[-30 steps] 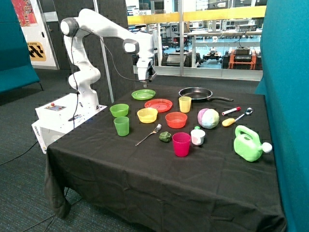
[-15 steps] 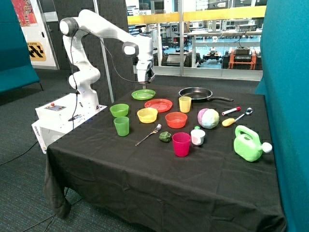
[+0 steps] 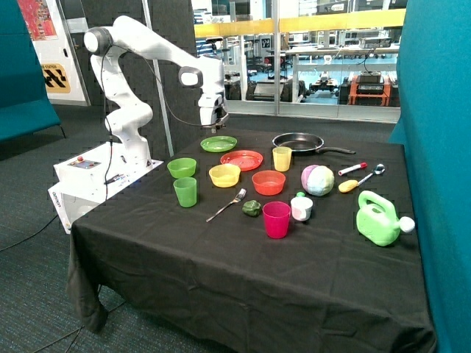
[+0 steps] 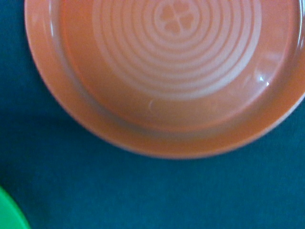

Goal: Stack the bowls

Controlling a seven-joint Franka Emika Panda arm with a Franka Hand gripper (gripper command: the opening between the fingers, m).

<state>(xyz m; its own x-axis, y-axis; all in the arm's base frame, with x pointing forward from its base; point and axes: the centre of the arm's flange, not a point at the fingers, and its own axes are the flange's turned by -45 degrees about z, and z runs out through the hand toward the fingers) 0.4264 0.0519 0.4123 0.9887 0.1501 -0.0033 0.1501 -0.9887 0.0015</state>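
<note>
Three bowls stand apart in a row on the black tablecloth: a light green bowl (image 3: 182, 167), a yellow bowl (image 3: 224, 175) and an orange bowl (image 3: 268, 182). None is stacked. My gripper (image 3: 213, 123) hangs in the air above the back of the table, over the flat green plate (image 3: 218, 143) and behind the bowls, holding nothing that I can see. The wrist view shows no bowl, only the red plate (image 4: 167, 71) and a green edge (image 4: 9, 212) on the cloth.
A red plate (image 3: 241, 159), yellow cup (image 3: 282, 158) and black pan (image 3: 298, 141) stand at the back. A green cup (image 3: 185, 191), fork (image 3: 227, 204), pink cup (image 3: 277, 219), ball (image 3: 318, 180) and green watering can (image 3: 379, 218) lie nearer the front.
The arm has swung the gripper sideways, away from the pan and toward the light green bowl's side, and slightly lower. The bowls have not moved.
</note>
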